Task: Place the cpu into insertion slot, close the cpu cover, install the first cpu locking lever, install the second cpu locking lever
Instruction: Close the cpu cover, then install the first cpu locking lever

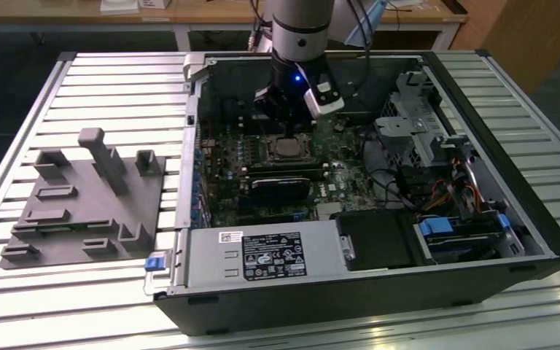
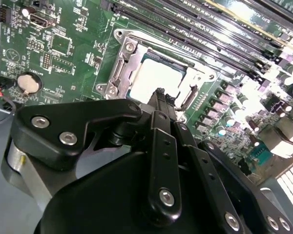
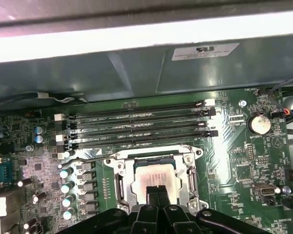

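Note:
The cpu (image 1: 285, 149) (image 2: 154, 78) (image 3: 154, 178), a pale silvery square, lies in its socket on the green motherboard (image 3: 244, 165). The cpu cover (image 2: 121, 73) (image 3: 118, 187), a silvery frame with a square window, lies down flat around it. A thin wire locking lever (image 3: 136, 152) runs along the socket's edge beside the memory slots. My gripper (image 1: 288, 130) (image 2: 161, 93) (image 3: 156, 190) hangs just above the cpu's near edge, its two black fingers pressed together with nothing between them.
The open black computer case (image 1: 513, 211) lies on a slatted metal table. Memory slots (image 3: 136, 124) sit beside the socket, with a black card (image 1: 280, 186) on the other side. A power supply (image 1: 260, 255), a drive cage (image 1: 407, 131) and a grey fixture (image 1: 81, 200) are nearby.

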Controlling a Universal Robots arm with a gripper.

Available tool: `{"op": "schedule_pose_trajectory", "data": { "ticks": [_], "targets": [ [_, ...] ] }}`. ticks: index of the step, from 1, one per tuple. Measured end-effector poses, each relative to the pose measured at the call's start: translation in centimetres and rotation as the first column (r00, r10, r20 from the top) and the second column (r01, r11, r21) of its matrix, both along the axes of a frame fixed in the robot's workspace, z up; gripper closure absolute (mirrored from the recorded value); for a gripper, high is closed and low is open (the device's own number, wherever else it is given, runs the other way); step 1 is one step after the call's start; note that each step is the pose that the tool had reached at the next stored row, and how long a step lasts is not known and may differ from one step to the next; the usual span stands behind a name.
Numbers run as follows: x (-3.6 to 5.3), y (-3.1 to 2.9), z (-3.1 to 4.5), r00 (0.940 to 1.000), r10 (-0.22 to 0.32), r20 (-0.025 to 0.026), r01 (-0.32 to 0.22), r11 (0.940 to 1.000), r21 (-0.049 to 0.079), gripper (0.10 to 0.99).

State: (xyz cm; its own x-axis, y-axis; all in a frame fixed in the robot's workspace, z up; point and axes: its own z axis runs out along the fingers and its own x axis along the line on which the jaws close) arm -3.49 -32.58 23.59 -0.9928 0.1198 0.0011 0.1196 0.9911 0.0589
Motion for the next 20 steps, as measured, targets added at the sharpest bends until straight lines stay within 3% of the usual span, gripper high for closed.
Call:
{"op": "schedule_pose_trajectory", "data": {
  "ticks": [4, 14, 20],
  "targets": [
    [0.00, 0.00, 0.51, 1.0000, 0.000, -0.0001, 0.000, 1.0000, 0.000, 0.980],
    [-0.01, 0.00, 0.53, 1.0000, 0.000, 0.0000, 0.000, 1.0000, 0.002, 0.980],
    [-0.53, 0.00, 0.52, 1.0000, 0.000, 0.0000, 0.000, 1.0000, 0.002, 0.980]
  ]
}}
